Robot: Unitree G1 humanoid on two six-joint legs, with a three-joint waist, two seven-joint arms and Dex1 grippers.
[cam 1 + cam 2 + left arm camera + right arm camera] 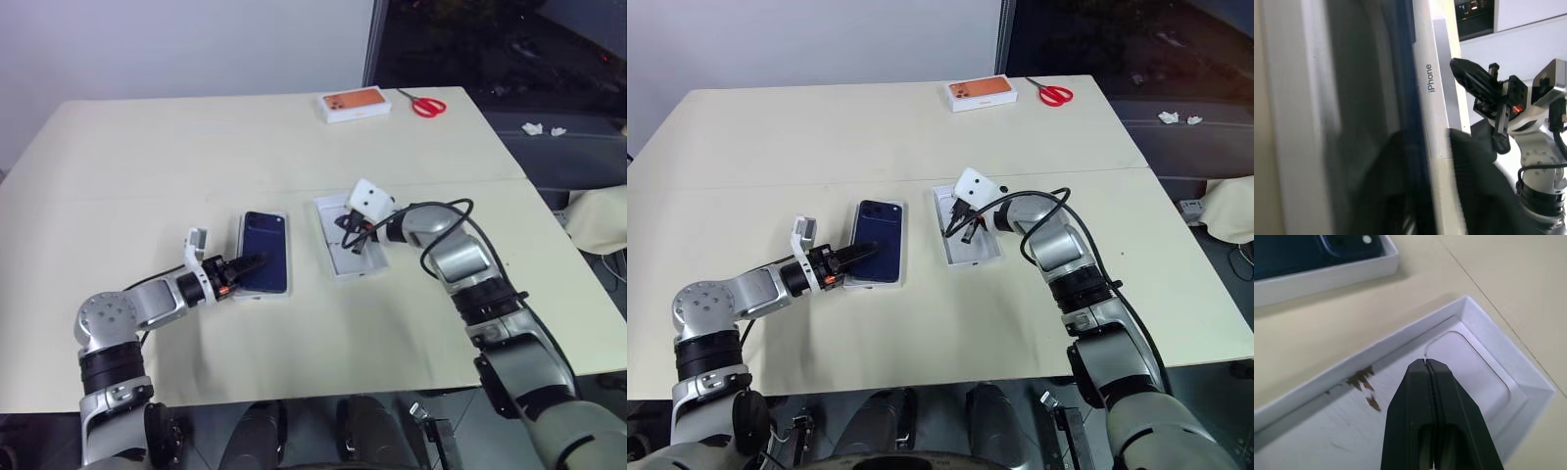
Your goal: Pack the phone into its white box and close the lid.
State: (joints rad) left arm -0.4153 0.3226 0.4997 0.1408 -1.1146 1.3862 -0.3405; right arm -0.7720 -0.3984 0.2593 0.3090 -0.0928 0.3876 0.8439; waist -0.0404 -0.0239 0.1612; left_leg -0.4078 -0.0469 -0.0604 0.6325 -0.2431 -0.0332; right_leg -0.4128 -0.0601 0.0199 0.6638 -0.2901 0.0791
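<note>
My left pincer (257,262), part open, rests at the phone (266,252) on the table (147,166); right pincer (1426,363), clenched empty, hovers over the white box (331,257). Phone probably stiff, glossy, slippery: grip its long edges.

You are looking at a cream-coloured table (196,157) that fills most of the head view, with a seam crossing it from left to right just above the frame's centre. Near the centre, slightly left, a white box (287,257) lies flat on it with the dark blue phone (266,252) on top. Just to its right, apart from it, an open white box tray (328,245) lies with its hollow side up and a white moulded insert inside. At the upper middle, near the table's far edge, sits a white box with an orange top (354,105), and red-handled scissors (424,104) lie just to its right.
</note>
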